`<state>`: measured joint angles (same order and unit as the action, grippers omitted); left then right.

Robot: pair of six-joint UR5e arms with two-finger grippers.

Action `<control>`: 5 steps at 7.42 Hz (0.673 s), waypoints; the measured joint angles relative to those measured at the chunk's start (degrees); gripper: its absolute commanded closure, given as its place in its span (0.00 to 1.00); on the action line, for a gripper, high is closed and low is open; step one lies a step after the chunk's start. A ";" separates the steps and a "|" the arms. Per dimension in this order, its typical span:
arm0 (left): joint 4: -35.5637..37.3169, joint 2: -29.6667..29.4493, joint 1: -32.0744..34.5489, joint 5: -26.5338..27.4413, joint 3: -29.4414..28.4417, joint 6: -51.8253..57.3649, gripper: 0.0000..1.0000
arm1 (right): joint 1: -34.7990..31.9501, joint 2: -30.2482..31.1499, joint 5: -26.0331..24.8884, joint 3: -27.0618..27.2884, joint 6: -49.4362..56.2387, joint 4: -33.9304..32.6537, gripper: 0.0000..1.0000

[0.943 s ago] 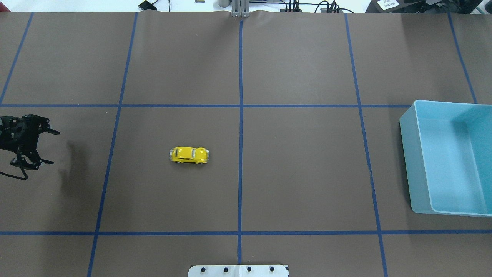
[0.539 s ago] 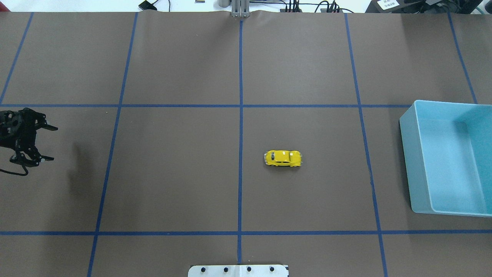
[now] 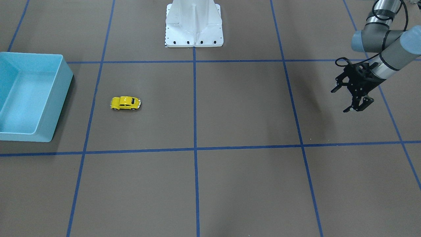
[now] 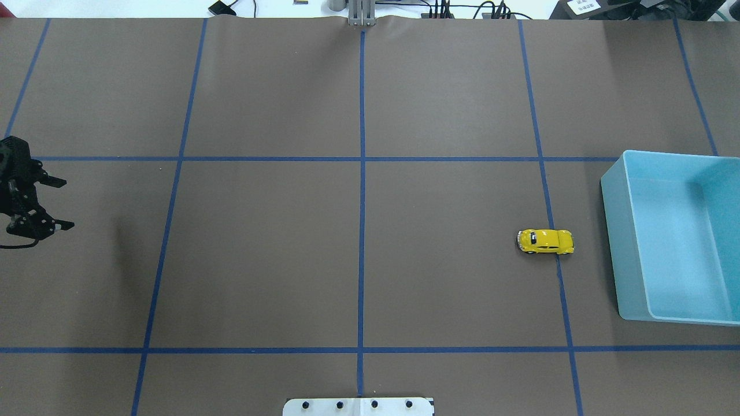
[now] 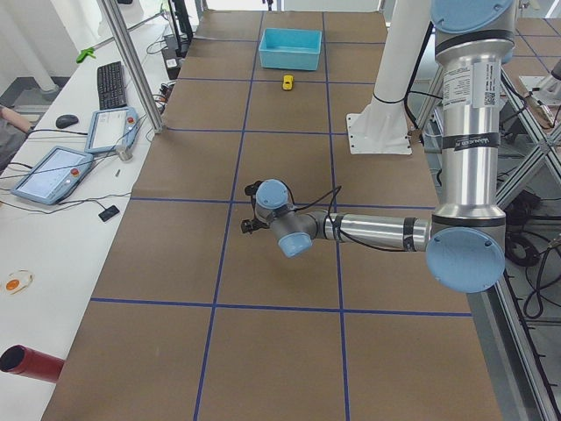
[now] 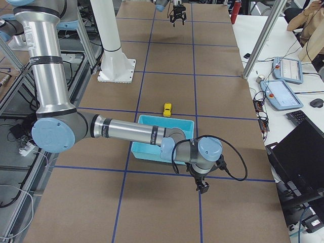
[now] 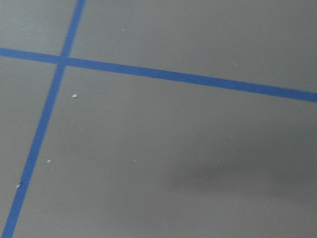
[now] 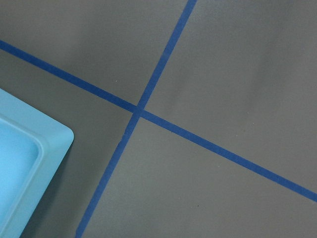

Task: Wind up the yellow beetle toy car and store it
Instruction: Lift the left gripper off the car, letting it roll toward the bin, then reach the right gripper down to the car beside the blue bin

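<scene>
One yellow beetle toy car (image 4: 546,241), one light blue bin (image 4: 616,242), two grippers on show! The car sits on its wheels right of centre in the overhead frame, pointing lengthwise at the bin. It's near the bin but outside it and not touching, close by a blue tape line (image 4: 543,173). Glossy yellow shell, dark windows, silver ends. The left gripper (image 4: 66,205) hangs at the far left edge, fingers spread wide with nothing between them, well apart from the car. The right gripper (image 6: 202,187) shows only in the right side view, just below the bin; fingers apart or together, I cannot tell
</scene>
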<state>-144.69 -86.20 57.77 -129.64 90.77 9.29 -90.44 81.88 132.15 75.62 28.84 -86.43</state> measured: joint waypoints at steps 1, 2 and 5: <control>0.26 0.32 0.73 0.00 0.05 -3.65 0.00 | 0.00 0.02 0.02 0.03 0.09 0.07 0.00; 0.45 1.11 1.42 0.00 0.24 -7.88 0.00 | 0.00 0.03 0.03 0.08 0.12 0.10 0.00; 2.56 3.05 5.18 -2.03 0.50 -16.31 0.00 | 0.00 0.02 0.15 0.44 0.08 0.12 0.00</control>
<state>-142.13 -83.15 62.95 -131.67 91.27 -7.02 -90.44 81.90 132.30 76.05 28.92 -86.31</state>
